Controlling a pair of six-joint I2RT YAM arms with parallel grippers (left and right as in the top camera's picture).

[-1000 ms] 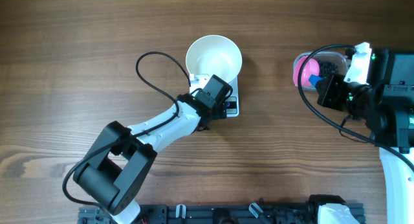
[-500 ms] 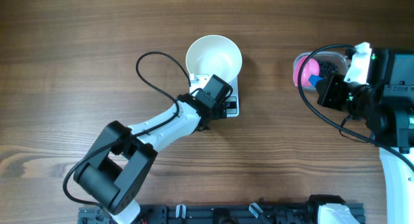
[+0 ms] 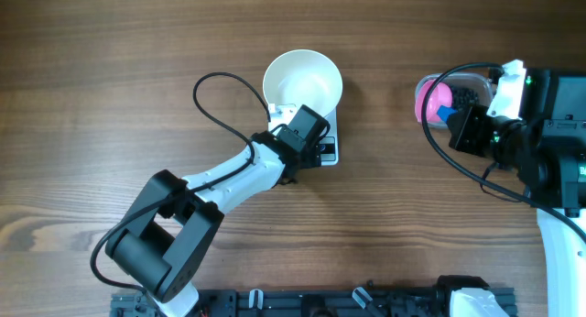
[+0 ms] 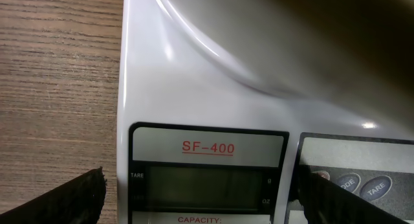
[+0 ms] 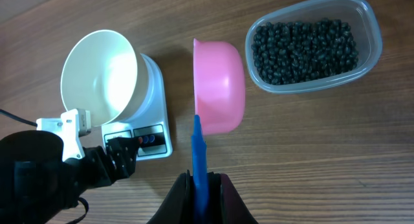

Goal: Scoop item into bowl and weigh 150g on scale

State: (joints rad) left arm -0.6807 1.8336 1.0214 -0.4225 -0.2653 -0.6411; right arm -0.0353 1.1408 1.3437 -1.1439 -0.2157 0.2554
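Nothing moved since a second ago. Left gripper [image 3: 319,150] hangs wide open over the scale [image 5: 157,101], at 5 o'clock from the bowl [image 3: 302,79]. Right gripper [image 5: 200,185] clamps the scoop [image 5: 220,88] handle. Beans [image 5: 304,46] lie in the tub [image 5: 372,30] at 3 o'clock: small, hard, rolling, so lift them by scoop.

Brown wood-grain table [image 3: 110,79] fills the view; lighting soft, even.

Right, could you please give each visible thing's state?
White rectangular digital scale: no digits showing.
Round white bowl: empty, on the scale.
Clear plastic tub: uncovered, holding black beans.
Pink scoop with blue handle: held, no beans visible.
Left end effector: open.
Right end effector: shut on scoop handle.
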